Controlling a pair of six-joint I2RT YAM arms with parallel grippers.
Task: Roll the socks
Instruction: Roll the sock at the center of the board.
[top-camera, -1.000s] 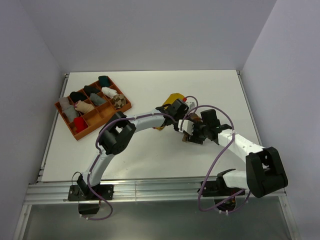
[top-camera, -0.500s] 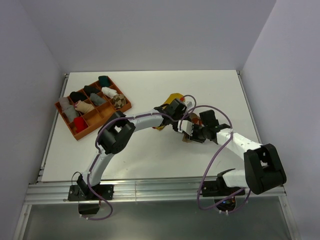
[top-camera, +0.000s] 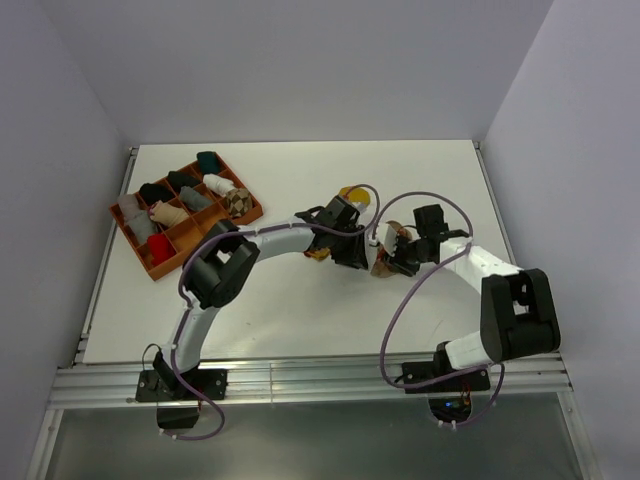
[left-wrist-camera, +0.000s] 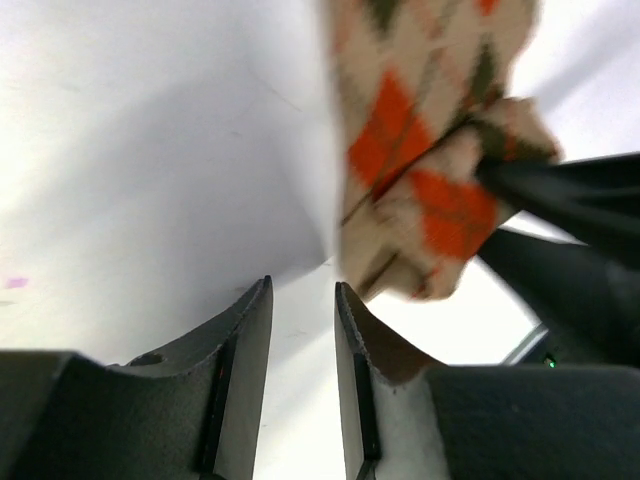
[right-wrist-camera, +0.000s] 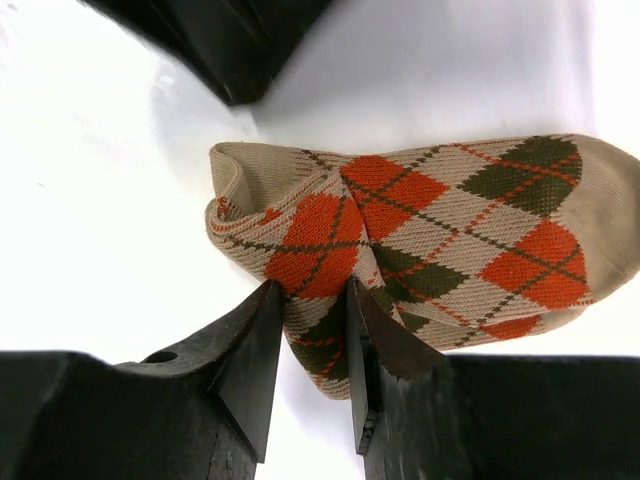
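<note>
The orange-brown-cream argyle sock (right-wrist-camera: 450, 230) lies folded on the white table; it also shows in the top view (top-camera: 383, 265) and the left wrist view (left-wrist-camera: 430, 150). My right gripper (right-wrist-camera: 310, 310) is shut on a fold at its near edge, and sits at centre right in the top view (top-camera: 396, 256). My left gripper (left-wrist-camera: 300, 300) has its jaws a little apart and empty, just left of the sock, seen from above (top-camera: 352, 250). The mustard yellow sock (top-camera: 352, 194) peeks out behind the left arm. A brown-and-cream argyle bundle (top-camera: 236, 201) sits in the tray.
A brown compartment tray (top-camera: 150, 270) at the left holds several small bundles in black, grey, white, teal and red. The two wrists are close together at the table's middle, with purple cables looping over them. Grey walls enclose the table.
The right gripper has barely moved and is still at the argyle sock. The left wrist has shifted slightly left and covers more of the mustard sock.
</note>
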